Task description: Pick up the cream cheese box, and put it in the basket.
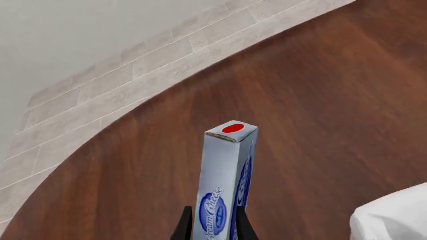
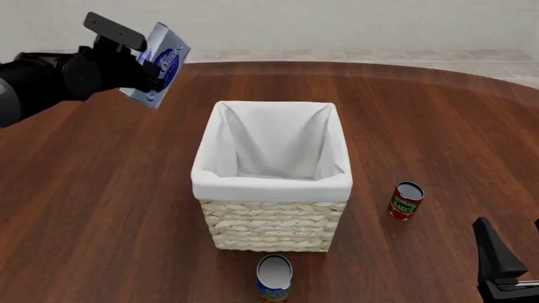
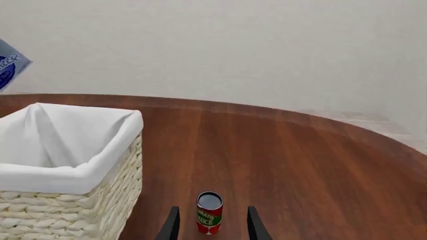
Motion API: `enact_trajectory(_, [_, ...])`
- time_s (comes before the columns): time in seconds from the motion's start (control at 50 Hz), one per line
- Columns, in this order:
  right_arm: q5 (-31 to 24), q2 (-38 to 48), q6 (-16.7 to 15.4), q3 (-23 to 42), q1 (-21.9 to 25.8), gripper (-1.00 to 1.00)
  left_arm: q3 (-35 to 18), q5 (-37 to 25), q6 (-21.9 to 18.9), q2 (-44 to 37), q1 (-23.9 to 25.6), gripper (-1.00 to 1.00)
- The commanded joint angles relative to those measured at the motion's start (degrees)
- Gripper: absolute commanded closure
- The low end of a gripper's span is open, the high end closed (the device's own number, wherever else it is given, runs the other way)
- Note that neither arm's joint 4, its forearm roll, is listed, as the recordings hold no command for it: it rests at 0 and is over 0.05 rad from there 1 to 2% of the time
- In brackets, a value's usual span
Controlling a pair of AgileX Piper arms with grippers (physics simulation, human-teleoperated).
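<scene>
We see a rendered, home-like room rather than a real one: a round dark wood counter with flat, even shading, a pale tiled floor beyond its edge, and a bare off-white wall. A wicker basket and food cans suggest a kitchen or dining corner.

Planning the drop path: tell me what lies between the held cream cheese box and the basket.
Only bare table: in the front view the cream cheese box, held by the left gripper, hangs left of the basket.

You had bright, even, sharp renders; the worktop carried a soft sheen and only faint shadows.
</scene>
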State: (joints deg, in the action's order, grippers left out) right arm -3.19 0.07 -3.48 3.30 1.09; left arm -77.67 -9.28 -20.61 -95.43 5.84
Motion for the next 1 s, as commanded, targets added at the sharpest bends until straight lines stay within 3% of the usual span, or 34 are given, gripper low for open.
enact_trajectory(0.02, [-0.3,0.01,-0.23,0.44,0.23,-1.0,3.44,2.38,2.54,5.08,1.81,1.0])
enact_trajectory(1.0, [1.1,0.04,0.43,-1.71,0.71,-1.0,14.2,9.84,11.68,15.55,4.2,1.0])
